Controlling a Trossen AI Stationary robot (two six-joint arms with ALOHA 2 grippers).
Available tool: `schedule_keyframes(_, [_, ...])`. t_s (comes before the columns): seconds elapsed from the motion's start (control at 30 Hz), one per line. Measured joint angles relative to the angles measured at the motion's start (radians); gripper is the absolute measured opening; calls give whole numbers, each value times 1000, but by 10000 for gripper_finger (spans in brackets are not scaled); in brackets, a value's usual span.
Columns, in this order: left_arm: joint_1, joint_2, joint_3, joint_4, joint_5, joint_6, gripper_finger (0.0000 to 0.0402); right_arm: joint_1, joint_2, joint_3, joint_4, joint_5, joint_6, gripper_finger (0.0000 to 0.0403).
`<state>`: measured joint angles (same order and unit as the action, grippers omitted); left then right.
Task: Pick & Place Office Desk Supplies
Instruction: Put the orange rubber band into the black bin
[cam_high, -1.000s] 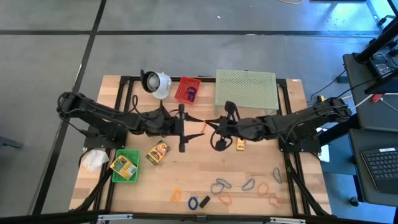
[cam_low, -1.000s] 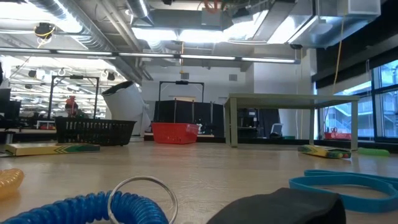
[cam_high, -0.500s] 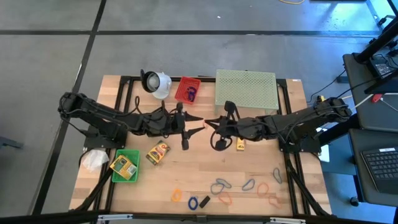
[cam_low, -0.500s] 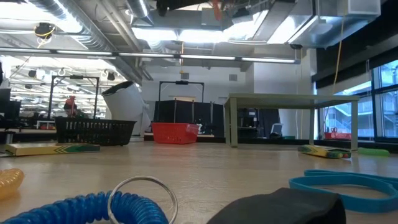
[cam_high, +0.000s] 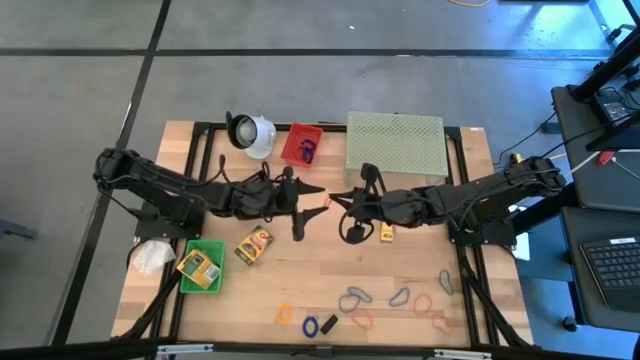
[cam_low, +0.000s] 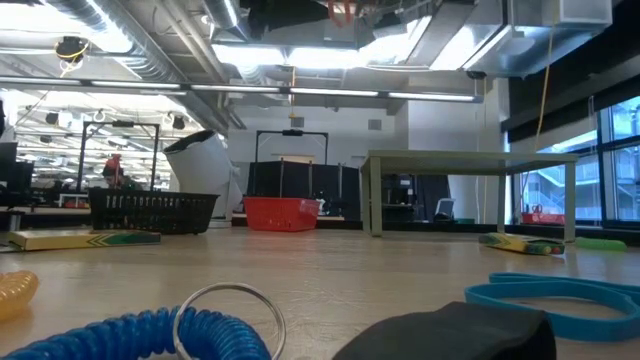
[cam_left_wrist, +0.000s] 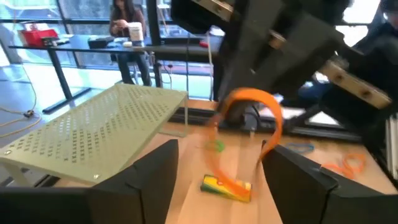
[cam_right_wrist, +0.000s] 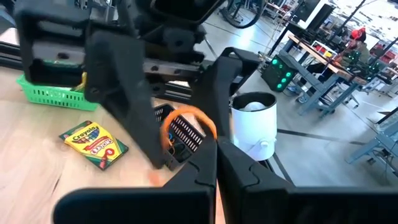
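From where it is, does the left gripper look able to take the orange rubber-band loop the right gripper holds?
Probably yes: the orange rubber-band loop hangs from the shut right gripper, right ahead of the open left gripper, nothing between.

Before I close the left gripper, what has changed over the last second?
The left gripper has edged a little lower and rolled slightly, its open fingers now either side of the orange rubber band. Nothing was taken or let go. The right gripper stays shut on the band in the same spot, and the crayon box and the other loose supplies have not moved.
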<state>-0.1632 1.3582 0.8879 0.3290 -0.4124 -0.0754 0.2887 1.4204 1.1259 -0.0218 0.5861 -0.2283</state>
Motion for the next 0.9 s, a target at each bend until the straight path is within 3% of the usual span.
schedule_keyframes(0.23, [9,0,0,4,-27,-20,180,0,0,0,0,0,0,2])
schedule_keyframes(0.57, [8,0,0,2,23,-19,12,0,0,0,0,0,43,21])
schedule_keyframes(0.9, [8,-1,0,-74,5,-18,3,0,-1,0,-8,-4,71,145])
